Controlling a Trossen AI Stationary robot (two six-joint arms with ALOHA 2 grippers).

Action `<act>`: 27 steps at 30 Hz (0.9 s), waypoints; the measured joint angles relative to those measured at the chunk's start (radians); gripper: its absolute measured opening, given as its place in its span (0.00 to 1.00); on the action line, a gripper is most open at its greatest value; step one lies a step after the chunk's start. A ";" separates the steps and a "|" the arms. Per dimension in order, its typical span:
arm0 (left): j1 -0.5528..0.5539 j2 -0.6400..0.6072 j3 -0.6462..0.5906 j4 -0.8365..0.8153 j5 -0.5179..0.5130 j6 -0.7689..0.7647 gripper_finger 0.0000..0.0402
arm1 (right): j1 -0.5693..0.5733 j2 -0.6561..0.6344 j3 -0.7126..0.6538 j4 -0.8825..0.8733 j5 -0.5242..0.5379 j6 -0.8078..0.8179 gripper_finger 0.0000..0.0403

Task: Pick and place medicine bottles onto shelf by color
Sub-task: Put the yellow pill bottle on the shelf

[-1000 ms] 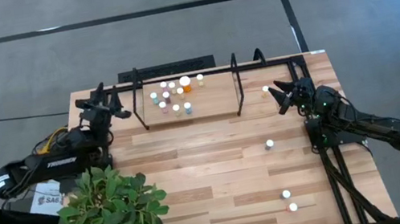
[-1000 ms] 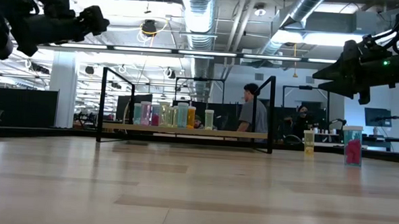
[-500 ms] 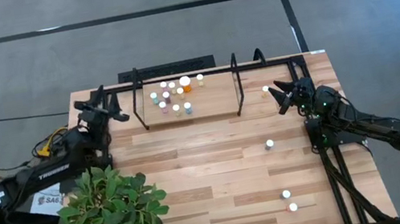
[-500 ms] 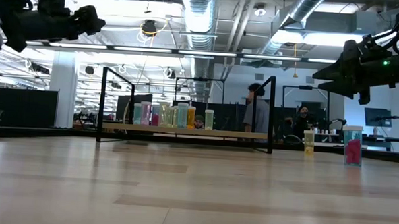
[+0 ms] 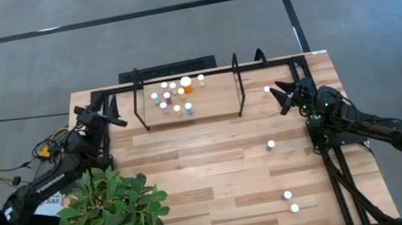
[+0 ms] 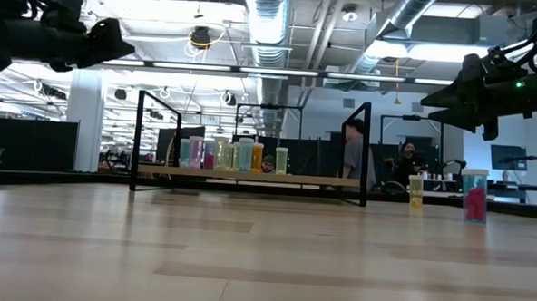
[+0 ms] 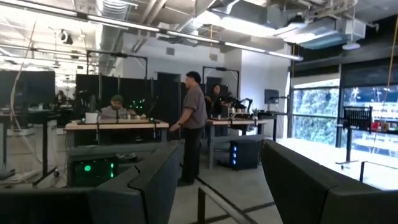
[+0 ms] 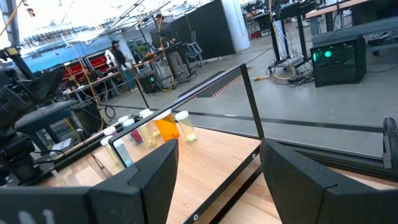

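Note:
The shelf stands at the table's far middle, and several medicine bottles stand upright on its board in a cluster toward its left end. Other bottles stand loose on the tabletop: one by the shelf's right end, one mid-right, two near the front right. My left gripper hovers open off the shelf's left end, nothing between its fingers. My right gripper hovers open off the shelf's right end, pointing at the shelf and its bottles.
A potted plant fills the near left corner, below my left arm. Black frame bars run along the table's right edge, under my right arm. People stand in the room beyond the table.
My left gripper has drawn back a little toward the table's left and near edges and sunk slightly, its fingers tipping lower. Its fingers stay open. My right arm has kept still, and no bottle has moved.

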 joint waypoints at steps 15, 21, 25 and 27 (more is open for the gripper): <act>0.000 -0.211 0.000 -0.411 0.010 -0.089 0.53 | 0.000 0.000 0.000 0.000 0.000 0.000 0.62; 0.000 -0.202 0.005 -0.508 0.009 -0.148 0.53 | 0.000 0.000 0.000 0.000 0.000 0.000 0.62; 0.000 -0.201 0.010 -0.528 0.008 -0.135 0.53 | 0.000 0.000 0.000 0.000 0.000 0.000 0.62; 0.000 -0.201 0.011 -0.530 0.008 -0.132 0.53 | 0.000 0.000 0.000 0.000 0.000 0.000 0.62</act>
